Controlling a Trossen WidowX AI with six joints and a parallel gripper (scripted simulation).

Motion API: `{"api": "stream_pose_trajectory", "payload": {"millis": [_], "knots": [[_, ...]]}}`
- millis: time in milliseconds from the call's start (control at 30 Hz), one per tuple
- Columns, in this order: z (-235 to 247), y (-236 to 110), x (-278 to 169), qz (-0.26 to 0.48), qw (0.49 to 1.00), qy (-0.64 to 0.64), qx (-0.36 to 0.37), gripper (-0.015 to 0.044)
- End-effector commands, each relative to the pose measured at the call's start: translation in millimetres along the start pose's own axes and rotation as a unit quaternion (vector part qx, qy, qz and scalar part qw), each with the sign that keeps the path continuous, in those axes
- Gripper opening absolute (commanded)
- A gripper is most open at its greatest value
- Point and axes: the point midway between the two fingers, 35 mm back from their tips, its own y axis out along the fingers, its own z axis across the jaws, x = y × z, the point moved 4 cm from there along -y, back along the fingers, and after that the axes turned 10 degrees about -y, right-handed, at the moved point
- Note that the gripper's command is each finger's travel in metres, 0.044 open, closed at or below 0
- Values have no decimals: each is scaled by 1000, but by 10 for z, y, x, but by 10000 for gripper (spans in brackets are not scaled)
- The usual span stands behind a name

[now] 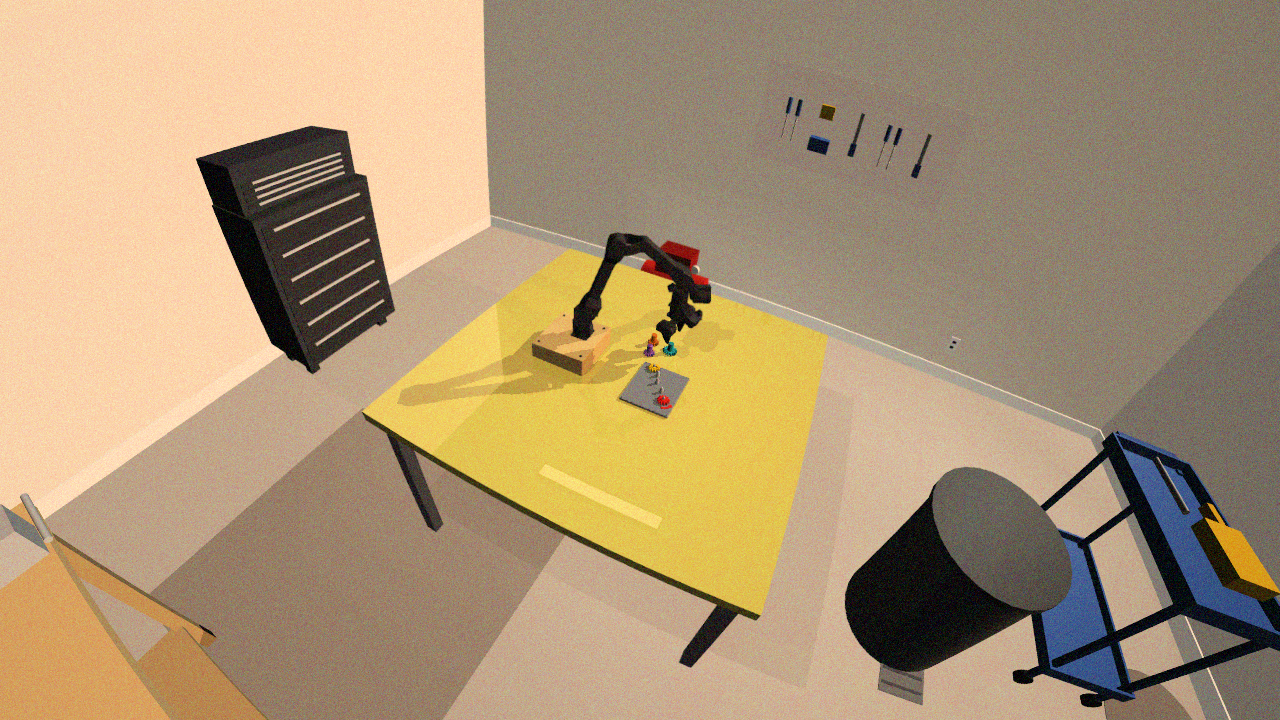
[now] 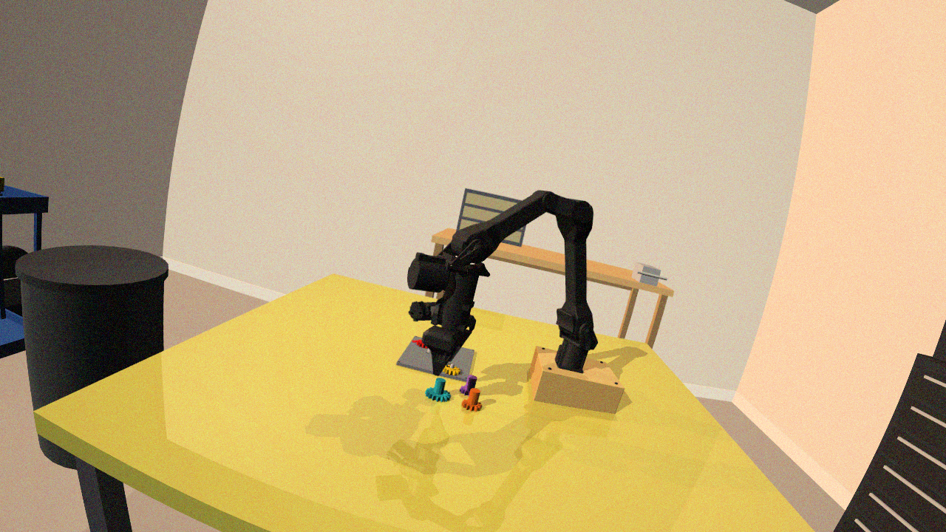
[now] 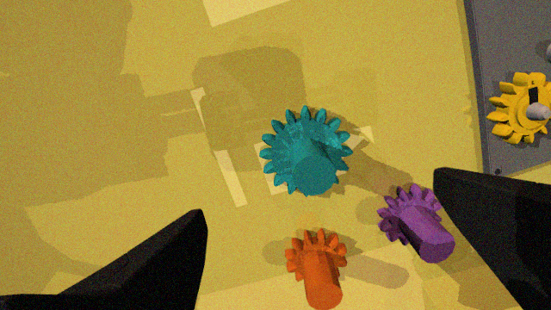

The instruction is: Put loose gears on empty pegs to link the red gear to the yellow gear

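Gripper [image 1: 665, 334] [image 2: 439, 370] [image 3: 319, 201] released, fingers spread wide, nothing between the pads. It hangs above the loose gears, beside the grey board [image 1: 640, 399] [image 2: 411, 359] [image 3: 499, 26], pointing down; the wide spread probably is there to clear a gear's handle on the way down.

Teal gear [image 1: 669, 350] [image 2: 438, 391] [image 3: 306, 151]: on table, just off the board's yellow-gear end, upright, handle up. Biggest of the three loose ones, and most central between the fingers in wrist view, so likely first pick. Purple gear [image 1: 649, 350] [image 2: 468, 385] [image 3: 417, 224]: also off that end of the board, on the side toward the arm's base, small, upright. Orange gear [image 1: 654, 339] [image 2: 472, 400] [image 3: 320, 267]: farther from the board than purple, small, upright. Handles up presumably so each can be pinched and pushed down without touching teeth.

On the board: yellow gear [image 1: 654, 368] [image 2: 451, 370] [image 3: 523, 109] on a peg near the edge facing the loose gears; red gear [image 1: 663, 401] [image 2: 420, 343] at the far end. Bare pegs run between them, spaced for linking gears, none fitted yet. Chain not started. Size order matters, my guess: wrong gear on a peg leaves a gap or jams. Purple sits close to one finger's path, could get nudged on descent.
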Motion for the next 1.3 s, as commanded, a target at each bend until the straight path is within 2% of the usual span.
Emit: {"api": "stream_pose_trajectory", "payload": {"millis": [0, 900, 1267], "knots": [[-1, 125, -10, 7, 1000, 2, -3, 440], [-7, 397, -14, 7, 1000, 2, -4, 440], [-7, 397, -14, 7, 1000, 2, -4, 151]]}}
